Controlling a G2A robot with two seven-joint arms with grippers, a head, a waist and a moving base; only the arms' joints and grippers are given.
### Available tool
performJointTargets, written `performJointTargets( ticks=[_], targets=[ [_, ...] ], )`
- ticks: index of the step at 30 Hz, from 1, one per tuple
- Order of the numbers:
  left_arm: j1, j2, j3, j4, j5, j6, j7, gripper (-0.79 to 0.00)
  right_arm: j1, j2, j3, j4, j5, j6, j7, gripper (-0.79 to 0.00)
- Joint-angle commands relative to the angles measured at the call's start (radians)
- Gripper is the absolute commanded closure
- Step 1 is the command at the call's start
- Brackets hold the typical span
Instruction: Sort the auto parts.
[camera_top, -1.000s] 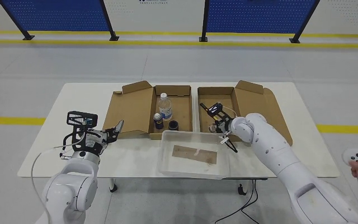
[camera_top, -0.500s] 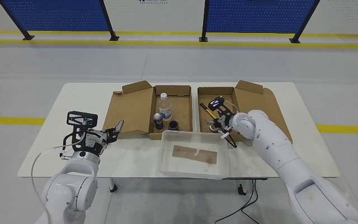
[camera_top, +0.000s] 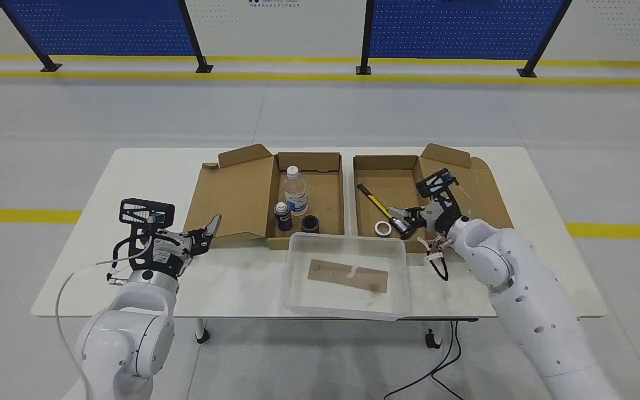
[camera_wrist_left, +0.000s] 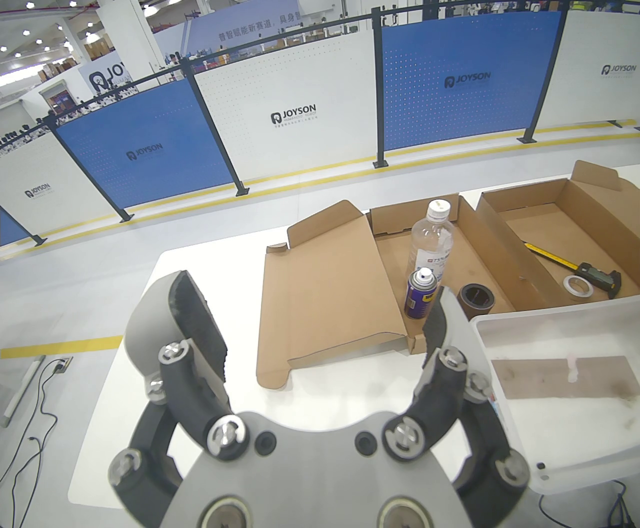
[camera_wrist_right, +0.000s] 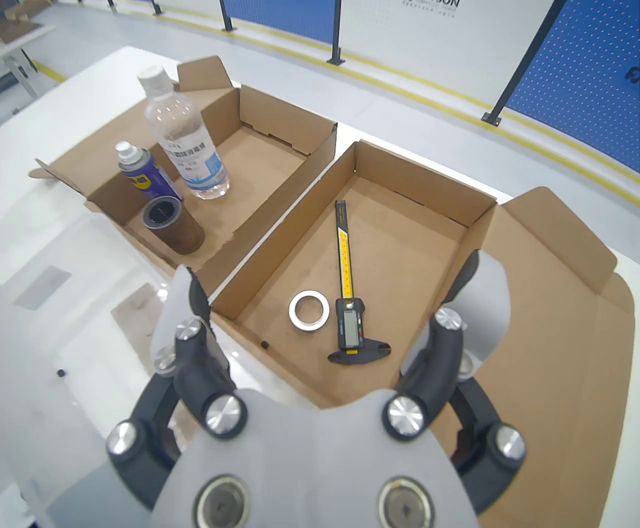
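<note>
Sorting nearly finished, by the look of it: the right gripper, fingers spread and empty, hangs over the near wall of the right box, right of centre in the top view. A caliper and a ring lie flat inside, just apart. A low sweep could catch the cardboard wall and drag the box, or nudge the ring. In the left box, the tall bottle would topple easily beside the spray can. At lower left, the left gripper is open over a white table. A clear tray sits at the front. Around it are grey floor, yellow lines and blue panels.
</note>
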Motion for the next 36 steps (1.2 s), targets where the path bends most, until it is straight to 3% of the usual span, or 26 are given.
performJointTargets(
  ticks=[1, 8, 36],
  targets=[
    [0.000, 0.000, 0.000, 0.000, 0.000, 0.000, 0.000, -0.785, -0.098, 0.013, 0.069, -0.104, -0.003, -0.004, 0.013, -0.785],
    [0.000, 0.000, 0.000, 0.000, 0.000, 0.000, 0.000, -0.785, -0.261, 0.037, 0.205, -0.284, 0.008, -0.071, 0.036, -0.785],
    [0.000, 0.000, 0.000, 0.000, 0.000, 0.000, 0.000, -0.784, -0.261, 0.037, 0.205, -0.284, 0.008, -0.071, 0.036, -0.785]
  ],
)
